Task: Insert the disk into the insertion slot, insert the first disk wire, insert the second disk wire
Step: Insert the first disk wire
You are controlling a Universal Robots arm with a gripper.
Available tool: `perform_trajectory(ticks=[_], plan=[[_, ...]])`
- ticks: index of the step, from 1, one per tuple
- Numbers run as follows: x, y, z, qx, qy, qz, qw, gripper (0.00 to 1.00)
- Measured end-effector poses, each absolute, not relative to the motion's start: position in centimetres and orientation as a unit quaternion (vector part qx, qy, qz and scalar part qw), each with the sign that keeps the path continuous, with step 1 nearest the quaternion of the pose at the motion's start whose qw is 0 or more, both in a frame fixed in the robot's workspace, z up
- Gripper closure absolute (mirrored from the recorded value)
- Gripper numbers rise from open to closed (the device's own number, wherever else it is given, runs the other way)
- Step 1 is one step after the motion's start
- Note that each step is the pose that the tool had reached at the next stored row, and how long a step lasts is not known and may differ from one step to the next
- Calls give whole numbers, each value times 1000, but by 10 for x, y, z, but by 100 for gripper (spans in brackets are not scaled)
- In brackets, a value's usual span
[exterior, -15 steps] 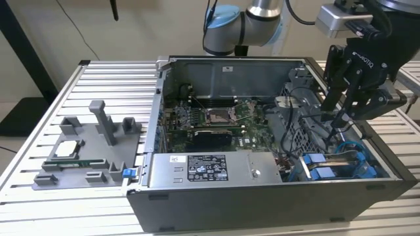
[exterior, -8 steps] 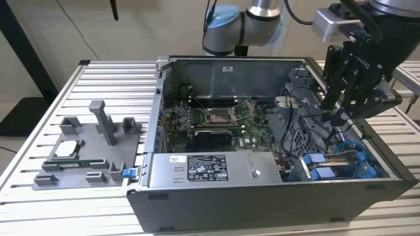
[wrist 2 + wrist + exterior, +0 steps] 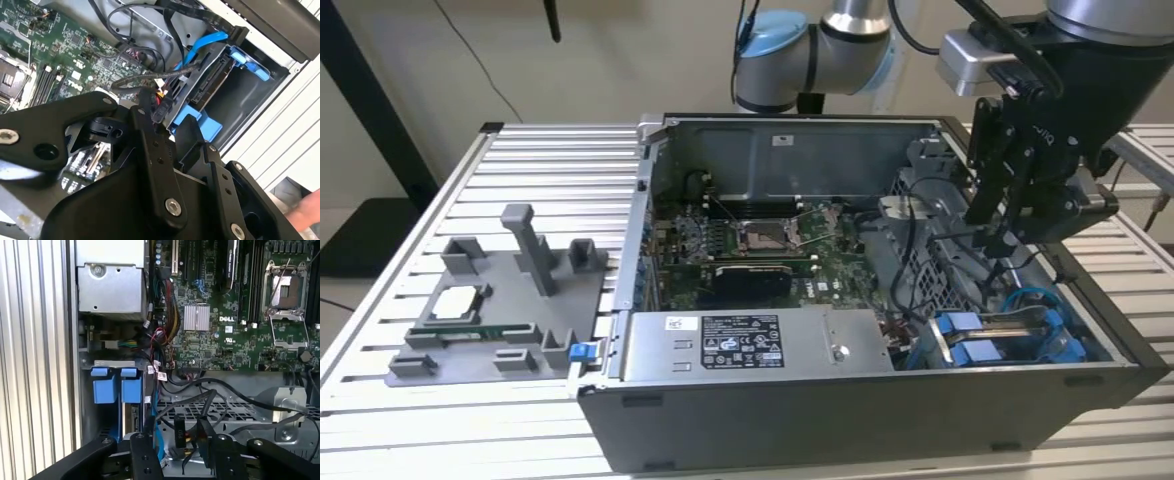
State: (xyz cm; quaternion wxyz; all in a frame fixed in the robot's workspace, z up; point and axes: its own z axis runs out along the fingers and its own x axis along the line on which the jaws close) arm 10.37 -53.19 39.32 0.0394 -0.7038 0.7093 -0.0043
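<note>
The rectangular metal disk (image 3: 211,84), framed by its bright blue plastic carrier, is seen seated in the grey sheet-metal insertion slot (image 3: 115,363). This slot lies at the near corner of the open computer case, on the exterior view's right. The black gripper (image 3: 1003,238) is lowered into the case just beside that bay. Its jaws stand apart, and a small black plastic connector (image 3: 180,432) with red and yellow leads is found between them. No firm clamp on it can be made out. A flat blue cable (image 3: 205,42) is curved near the disk's connector edge.

The disk is judged dense, rigid and sensitive to knocks, with smooth metal faces, so hold is best taken on the carrier's blue sides. The wires are judged limp and springy and their plugs hard and small. A plug's body, not its leads, is therefore the part to be gripped.

A green circuit board (image 3: 225,340) is laid towards the exterior view's left of the bay. A grey power-supply box with a white sticker (image 3: 747,345) is set along the near wall.
</note>
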Motion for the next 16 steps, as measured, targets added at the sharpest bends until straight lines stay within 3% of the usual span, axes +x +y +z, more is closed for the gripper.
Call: perform_trajectory(ticks=[16], plan=[[103, -531, 393, -704, 709, -5, 40, 100]])
